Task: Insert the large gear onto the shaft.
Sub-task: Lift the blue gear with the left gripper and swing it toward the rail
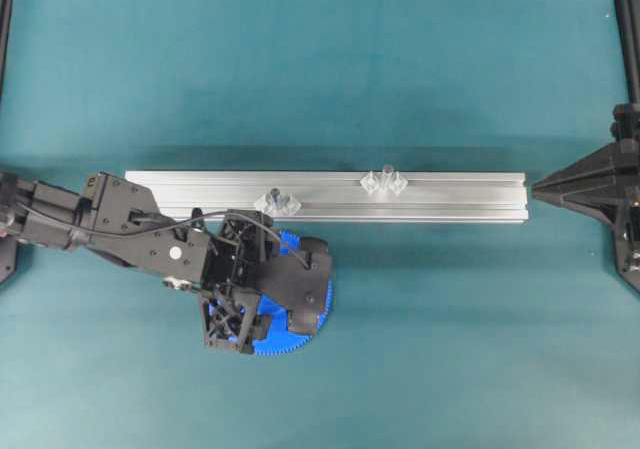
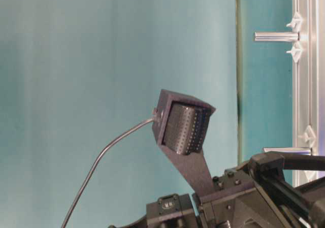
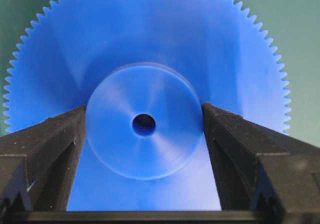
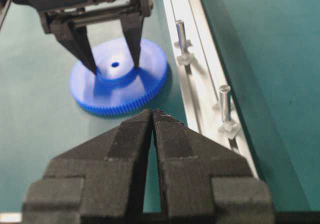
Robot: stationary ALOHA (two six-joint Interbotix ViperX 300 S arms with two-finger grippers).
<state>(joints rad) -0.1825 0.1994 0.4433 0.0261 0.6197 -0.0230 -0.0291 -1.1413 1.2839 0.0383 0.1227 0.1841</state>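
The large gear (image 3: 144, 44) is a bright-blue toothed disc lying flat on the teal table, just in front of the rail; it also shows in the overhead view (image 1: 318, 307) and the right wrist view (image 4: 122, 92). My left gripper (image 3: 144, 115) reaches down over it, one finger touching each side of the raised hub; it also shows in the right wrist view (image 4: 114, 62). Two silver pins stand on the rail: the left shaft (image 1: 280, 202) close behind the gear and the right one (image 1: 384, 181). My right gripper (image 4: 152, 115) is shut and empty, at the rail's right end (image 1: 537, 191).
A long aluminium rail (image 1: 450, 199) lies across the middle of the table and carries both pins (image 4: 181, 34) (image 4: 224, 103). Black frame posts stand at the far left and right edges. The left wrist camera housing (image 2: 185, 126) shows near the middle of the table-level view.
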